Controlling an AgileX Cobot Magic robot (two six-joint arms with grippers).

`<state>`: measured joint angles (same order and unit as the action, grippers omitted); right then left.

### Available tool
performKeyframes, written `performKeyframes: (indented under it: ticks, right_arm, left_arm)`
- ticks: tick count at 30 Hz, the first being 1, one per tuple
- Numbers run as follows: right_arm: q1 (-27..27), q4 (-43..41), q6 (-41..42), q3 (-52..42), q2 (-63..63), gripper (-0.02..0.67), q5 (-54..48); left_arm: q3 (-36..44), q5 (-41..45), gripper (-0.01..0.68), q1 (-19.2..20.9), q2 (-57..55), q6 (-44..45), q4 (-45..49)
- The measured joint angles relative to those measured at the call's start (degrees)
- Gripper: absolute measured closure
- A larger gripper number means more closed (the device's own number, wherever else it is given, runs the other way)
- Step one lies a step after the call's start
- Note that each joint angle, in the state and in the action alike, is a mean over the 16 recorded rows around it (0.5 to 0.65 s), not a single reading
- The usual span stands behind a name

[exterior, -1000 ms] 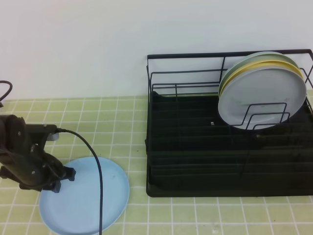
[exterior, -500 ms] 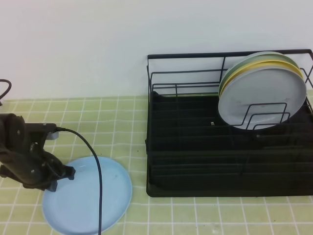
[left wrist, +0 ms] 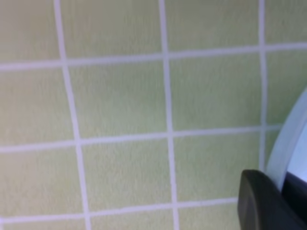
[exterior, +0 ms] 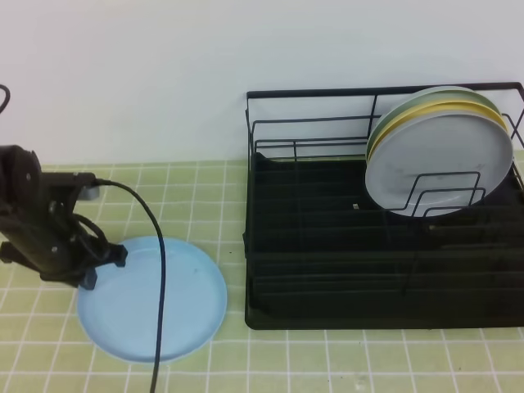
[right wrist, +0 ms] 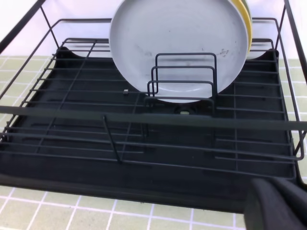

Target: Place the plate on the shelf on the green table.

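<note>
Left claw (exterior: 105, 268) is pressed together on the left rim of the light blue plate (exterior: 160, 303), pinching it. The left wrist view shows one dark finger (left wrist: 261, 201) at the bottom right with the plate's pale blue edge (left wrist: 288, 143) running right beside it; the rest of that view is tile.

The plate sits low over the green tiled surface (exterior: 205, 196), left of the shelf (exterior: 327, 270) and clear of it, with a strip of tiles between the plate edge and the tray base. Can't tell from these views whether the plate lies fully flat or has its left edge lifted. A black cable (exterior: 155, 270) runs from the left arm across the plate top and off the bottom of the view.

The shelf is a black wire rack on a black tray, on the right side of the surface. At its right end a grey-white plate (exterior: 438, 160) stands upright in the wire dividers, with a yellow plate (exterior: 426, 106) and another pale plate stacked behind it. The other divider slots hold nothing.

Right claw (right wrist: 276, 203): only a dark tip shows in the bottom right corner of the right wrist view, in front of the shelf's near edge. It is closed and holds nothing. It does not show in the high view.
</note>
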<state>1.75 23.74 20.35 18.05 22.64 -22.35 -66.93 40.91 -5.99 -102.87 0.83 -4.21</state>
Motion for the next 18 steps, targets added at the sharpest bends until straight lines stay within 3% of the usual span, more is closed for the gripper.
performKeyframes:
  ticks: [18]
  right_arm:
    - [0.0, 0.1, 0.0, 0.0, 0.0, 0.638, 0.0]
  left_arm:
    - [-7.2, 7.2, 0.673, 0.0, 0.7, 4.2, 1.9]
